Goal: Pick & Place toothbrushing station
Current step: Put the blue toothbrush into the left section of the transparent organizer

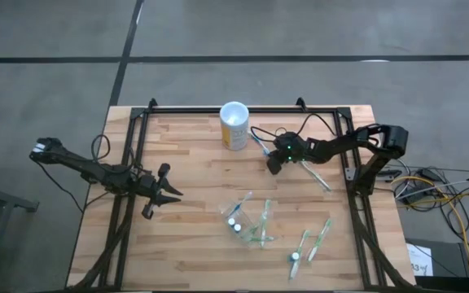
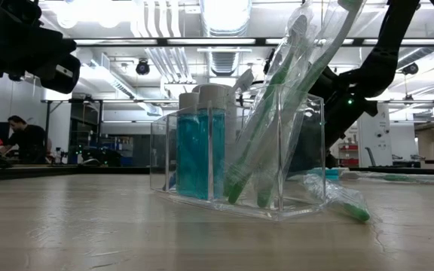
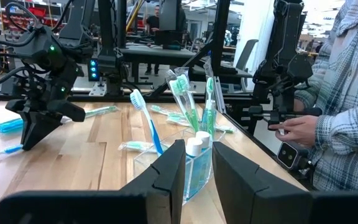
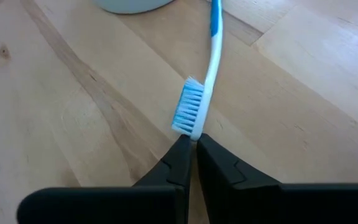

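Observation:
The toothbrushing station (image 1: 247,221) is a clear plastic holder standing on the wood near the table's middle. It holds two blue-filled bottles and several toothbrushes (image 2: 232,150) (image 3: 179,158). A blue-and-white toothbrush (image 1: 259,144) lies flat between the yellow cup (image 1: 234,126) and my right gripper (image 1: 271,161), which is shut at the brush's head end (image 4: 191,144). My left gripper (image 1: 169,195) waits open at the table's left, level, facing the station, with nothing between its fingers (image 3: 197,177). My right gripper is shut just at the very end of the blue toothbrush's head (image 4: 194,132), with nothing between its two fingertips. The fingers slant down from the table's right side and lie roughly in line with the brush. The brush rests flat on the wood, bristles sideways, its handle (image 4: 214,37) running toward the yellow cup.
Wrapped green toothbrushes lie loose near the front right (image 1: 300,254) (image 1: 322,234), and one more (image 1: 316,175) lies under the right arm. Black frame rails (image 1: 129,163) run along the table's edges. A person (image 3: 347,93) stands beyond the table's right side.

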Action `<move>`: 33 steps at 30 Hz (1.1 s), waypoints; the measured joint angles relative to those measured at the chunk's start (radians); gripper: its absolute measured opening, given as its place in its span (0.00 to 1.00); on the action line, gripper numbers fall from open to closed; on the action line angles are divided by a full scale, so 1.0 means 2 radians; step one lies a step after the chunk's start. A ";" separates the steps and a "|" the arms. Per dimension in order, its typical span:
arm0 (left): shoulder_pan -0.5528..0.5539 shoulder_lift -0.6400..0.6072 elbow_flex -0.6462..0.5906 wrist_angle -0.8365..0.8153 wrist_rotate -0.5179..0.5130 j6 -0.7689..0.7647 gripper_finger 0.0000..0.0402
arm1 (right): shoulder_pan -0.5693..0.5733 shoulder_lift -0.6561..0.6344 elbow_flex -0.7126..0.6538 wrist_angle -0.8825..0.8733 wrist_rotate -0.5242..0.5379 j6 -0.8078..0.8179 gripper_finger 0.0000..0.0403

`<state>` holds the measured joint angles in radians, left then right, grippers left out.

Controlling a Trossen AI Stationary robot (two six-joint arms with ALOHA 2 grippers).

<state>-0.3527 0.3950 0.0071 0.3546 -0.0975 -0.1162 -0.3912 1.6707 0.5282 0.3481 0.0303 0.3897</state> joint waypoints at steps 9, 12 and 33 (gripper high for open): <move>0.000 0.000 0.000 0.000 0.000 0.000 0.21 | 0.000 -0.001 0.000 0.000 0.000 0.000 0.04; 0.000 0.000 0.000 0.000 0.000 0.000 0.21 | 0.000 -0.007 -0.001 -0.004 -0.004 0.000 0.04; 0.000 0.000 0.000 0.000 0.000 0.000 0.21 | 0.001 -0.152 -0.014 -0.132 -0.003 0.000 0.04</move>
<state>-0.3525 0.3950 0.0073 0.3546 -0.0975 -0.1162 -0.3901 1.3664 0.4995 0.0851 0.0238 0.3895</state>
